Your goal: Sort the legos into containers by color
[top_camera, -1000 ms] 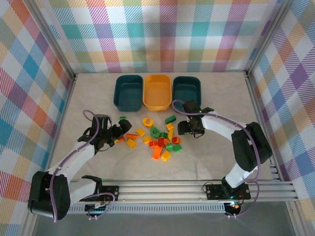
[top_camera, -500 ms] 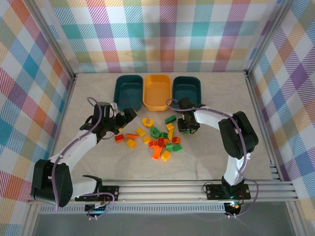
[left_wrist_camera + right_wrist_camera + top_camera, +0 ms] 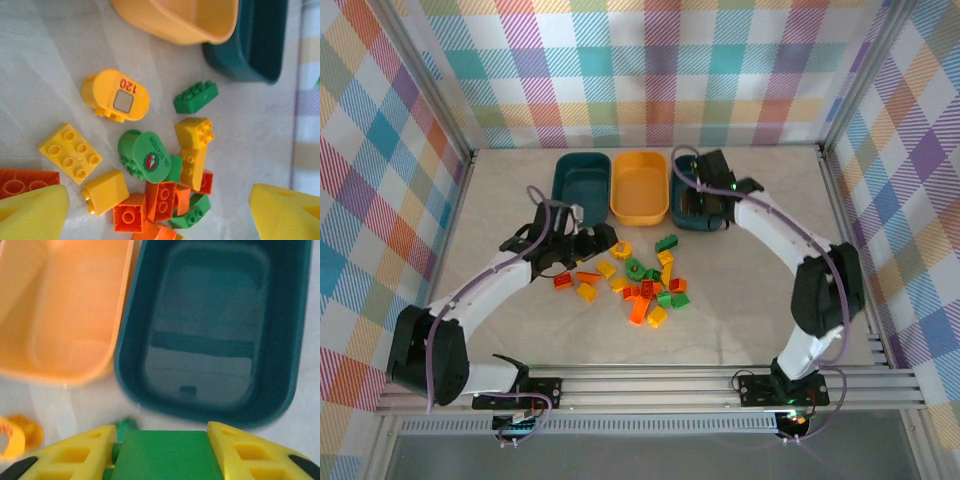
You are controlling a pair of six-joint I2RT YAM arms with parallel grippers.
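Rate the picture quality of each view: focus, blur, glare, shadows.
Top external: sharp, evenly lit, only faint shadows beneath the arms. Left wrist: bricks crisp, the 120 on the yellow piece readable, near fingers soft. Right wrist: blurred throughout, worst on the yellow-orange tub; pale reflection on the floor of the teal tub; held green brick out of focus.

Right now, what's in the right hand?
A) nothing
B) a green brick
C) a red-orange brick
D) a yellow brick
B: in the right wrist view, the right hand has a green brick clamped between its yellow fingers, over the teal tub.
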